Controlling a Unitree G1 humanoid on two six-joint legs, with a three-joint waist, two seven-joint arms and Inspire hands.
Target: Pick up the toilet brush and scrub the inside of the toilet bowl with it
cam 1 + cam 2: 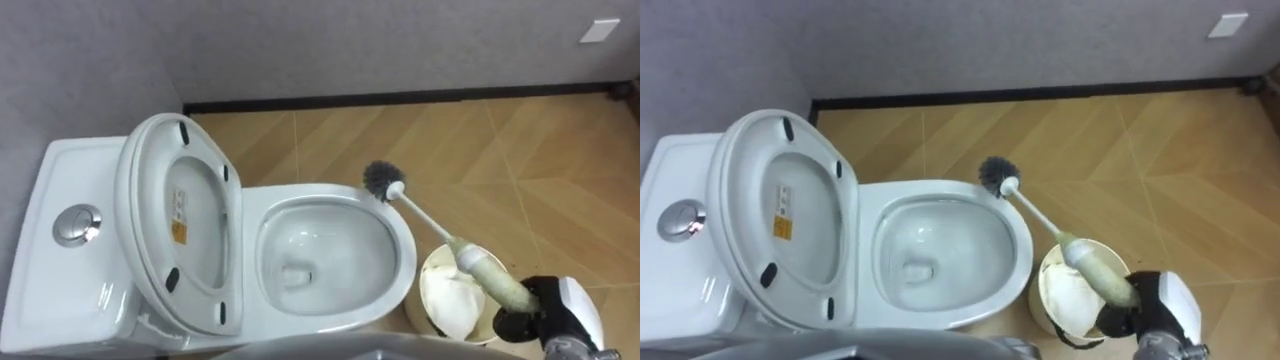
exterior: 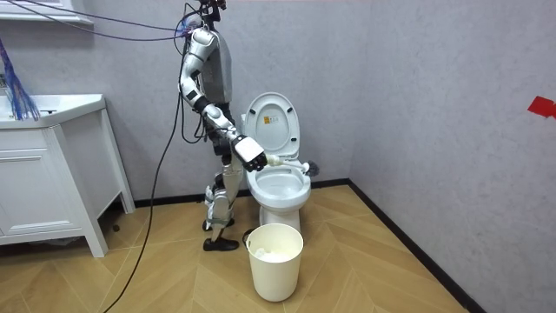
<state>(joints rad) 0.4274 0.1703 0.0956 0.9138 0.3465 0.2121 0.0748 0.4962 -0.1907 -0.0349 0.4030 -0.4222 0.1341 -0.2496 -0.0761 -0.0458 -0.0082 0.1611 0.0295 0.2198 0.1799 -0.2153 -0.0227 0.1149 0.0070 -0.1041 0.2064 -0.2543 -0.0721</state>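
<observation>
A white toilet [image 1: 330,255] stands with seat and lid [image 1: 180,235] raised against the tank [image 1: 70,240]. My right hand [image 1: 555,310] at the lower right is shut on the pale handle [image 1: 490,275] of a toilet brush. The thin shaft runs up and left from the hand. The dark bristle head [image 1: 381,180] hovers at the bowl's far rim, just outside the water area. In the room view I stand beside the toilet [image 2: 280,183] on the room view's left, right hand [image 2: 252,153] stretched over the bowl with the brush [image 2: 291,162].
A cream waste bin [image 1: 445,300] with paper inside sits on the wood floor under the brush handle, close to the bowl's front. In the room view the bin [image 2: 275,259] stands before the toilet. A white cabinet [image 2: 52,174] is further off on the room view's left. Grey walls close the corner.
</observation>
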